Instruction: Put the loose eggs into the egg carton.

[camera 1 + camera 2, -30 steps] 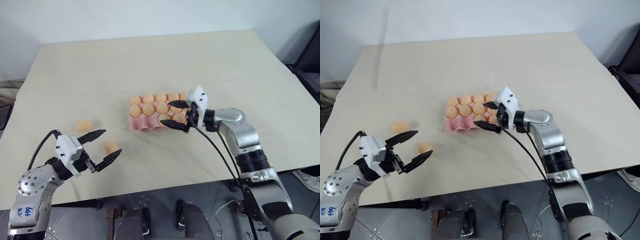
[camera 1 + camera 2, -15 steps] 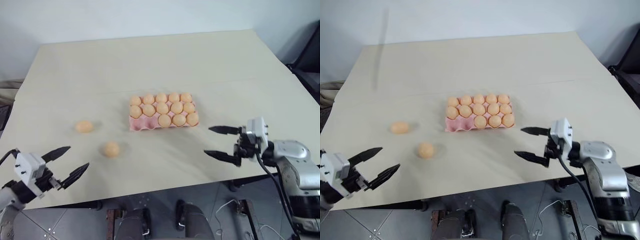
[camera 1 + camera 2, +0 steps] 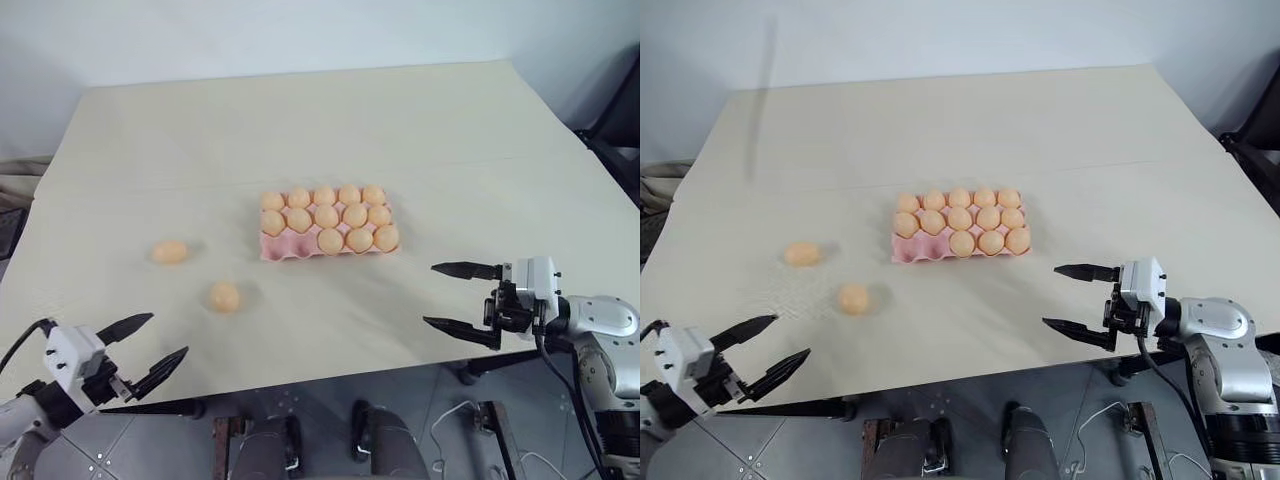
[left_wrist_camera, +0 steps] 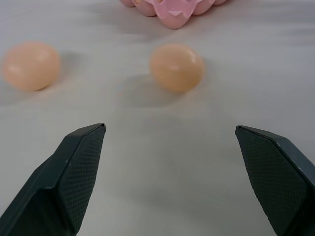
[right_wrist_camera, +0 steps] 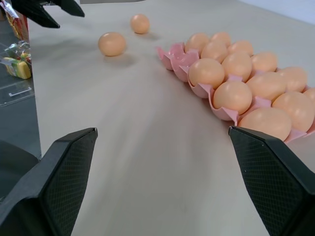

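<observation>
The pink egg carton (image 3: pixel 274 250) lies mid-table with eggs in most cups; its two front-left cups show bare. Two loose eggs rest to its left, one farther out (image 3: pixel 169 251) and one nearer the front (image 3: pixel 224 296). My left gripper (image 3: pixel 168 336) hangs open over the front-left table edge, short of the nearer egg (image 4: pixel 176 67), with nothing between its fingers. My right gripper (image 3: pixel 430 294) stands open near the front-right edge, pointing left, well clear of the carton (image 5: pixel 178 56) and empty.
The beige table (image 3: pixel 300 130) is bare behind the carton. A dark chair (image 3: pixel 618 115) stands past the right edge. Grey floor lies below the front edge (image 3: pixel 330 385).
My right gripper has drawn away from the carton's front row to the front right. My left gripper has pulled back from the nearer loose egg to the table's front-left edge. Both remain open.
</observation>
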Available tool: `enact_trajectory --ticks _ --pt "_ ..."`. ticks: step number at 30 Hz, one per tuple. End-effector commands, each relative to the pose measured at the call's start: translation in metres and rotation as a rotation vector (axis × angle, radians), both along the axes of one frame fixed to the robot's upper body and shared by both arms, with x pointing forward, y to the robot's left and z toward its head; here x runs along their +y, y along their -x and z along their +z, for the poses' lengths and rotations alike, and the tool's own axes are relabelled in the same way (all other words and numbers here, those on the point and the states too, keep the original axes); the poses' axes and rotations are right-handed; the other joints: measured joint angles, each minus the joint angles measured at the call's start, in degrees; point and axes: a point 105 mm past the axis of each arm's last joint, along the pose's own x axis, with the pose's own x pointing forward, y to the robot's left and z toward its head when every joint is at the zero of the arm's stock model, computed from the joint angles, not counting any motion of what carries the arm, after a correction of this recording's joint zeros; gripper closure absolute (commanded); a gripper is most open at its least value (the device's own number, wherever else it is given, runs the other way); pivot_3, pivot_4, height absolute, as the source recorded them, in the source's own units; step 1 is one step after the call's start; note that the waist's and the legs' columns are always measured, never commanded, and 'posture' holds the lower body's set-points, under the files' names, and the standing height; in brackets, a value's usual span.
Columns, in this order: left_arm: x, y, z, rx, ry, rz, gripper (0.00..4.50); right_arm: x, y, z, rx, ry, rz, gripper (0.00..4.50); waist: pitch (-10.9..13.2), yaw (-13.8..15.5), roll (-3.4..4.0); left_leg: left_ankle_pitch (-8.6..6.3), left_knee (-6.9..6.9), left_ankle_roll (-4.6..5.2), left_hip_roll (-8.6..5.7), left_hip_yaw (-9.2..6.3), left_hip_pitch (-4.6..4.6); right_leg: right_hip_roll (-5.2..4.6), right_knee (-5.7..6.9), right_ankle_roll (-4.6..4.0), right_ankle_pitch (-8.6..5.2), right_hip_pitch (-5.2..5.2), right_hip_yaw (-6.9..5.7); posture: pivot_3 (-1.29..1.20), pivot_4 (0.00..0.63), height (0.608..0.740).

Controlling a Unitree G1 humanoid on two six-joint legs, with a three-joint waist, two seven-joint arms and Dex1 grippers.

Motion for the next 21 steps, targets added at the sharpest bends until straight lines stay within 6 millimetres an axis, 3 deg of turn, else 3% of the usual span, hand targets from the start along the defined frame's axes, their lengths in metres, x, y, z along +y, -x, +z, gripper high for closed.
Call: enact_trajectory --ticks 1,6,17,21 --pt "-0.021 -0.019 0.008 -0.047 0.037 -0.040 0.00 -0.002 -0.002 0.014 -0.050 0.003 -0.016 0.04 0.0 0.4 0.00 0.00 0.04 0.00 0.00 0.00 0.00 0.00 0.03 0.00 0.01 0.01 0.00 0.00 0.150 0.740" --pt "-0.041 -0.044 -0.002 -0.028 0.045 -0.046 0.00 0.003 0.002 0.016 -0.047 -0.003 -0.018 0.04 0.0 1.0 -0.03 0.11 0.08 -0.17 0.00 0.05 0.02 0.04 0.10 0.01 0.03 0.00 0.02 0.00 0.150 0.740" --pt "-0.061 -0.090 -0.025 -0.015 0.063 0.004 0.00 0.011 0.006 0.020 -0.044 -0.033 -0.038 0.04 -0.1 1.3 -0.08 0.20 0.21 -0.18 0.00 0.17 0.06 0.04 0.23 0.10 0.08 0.02 -0.37 0.00 0.150 0.740" --pt "-0.065 -0.094 -0.020 -0.036 0.085 -0.013 1.13 0.012 0.006 0.020 -0.041 -0.039 -0.045 0.00 -0.1 1.3 -0.07 0.20 0.22 -0.18 0.00 0.17 0.08 0.02 0.25 0.09 0.08 0.03 -0.38 0.00 0.150 0.740"
